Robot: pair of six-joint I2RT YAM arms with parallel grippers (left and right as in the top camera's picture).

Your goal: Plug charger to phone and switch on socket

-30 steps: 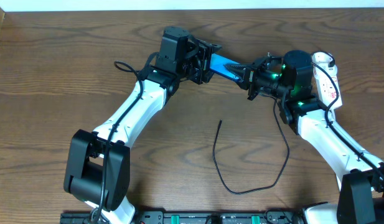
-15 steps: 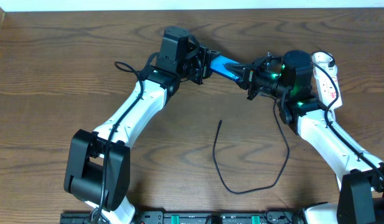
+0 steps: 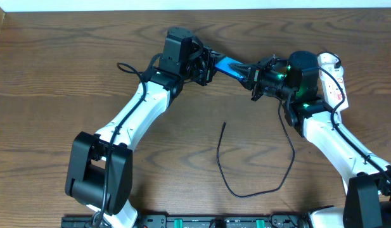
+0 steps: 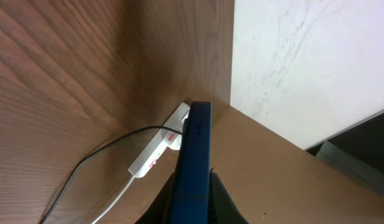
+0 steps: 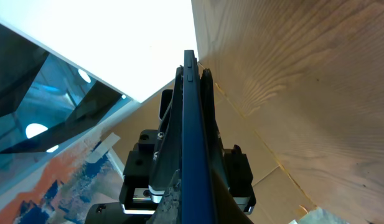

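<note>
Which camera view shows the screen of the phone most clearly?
The overhead view: only there does the phone show its bright blue screen. Both wrist views see it edge-on, as a thin dark-blue strip, so the screen is hidden.

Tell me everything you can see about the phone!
The phone is slim, with a bright blue screen and dark edges. It is tilted up on its side, seemingly held above the wooden table. The left tool pinches one end and the right tool pinches the other. The thin black cable lies apart, not plugged into the phone.

A dark wood-grain table (image 3: 56, 95) meets a white wall (image 4: 304, 62) behind.
</note>
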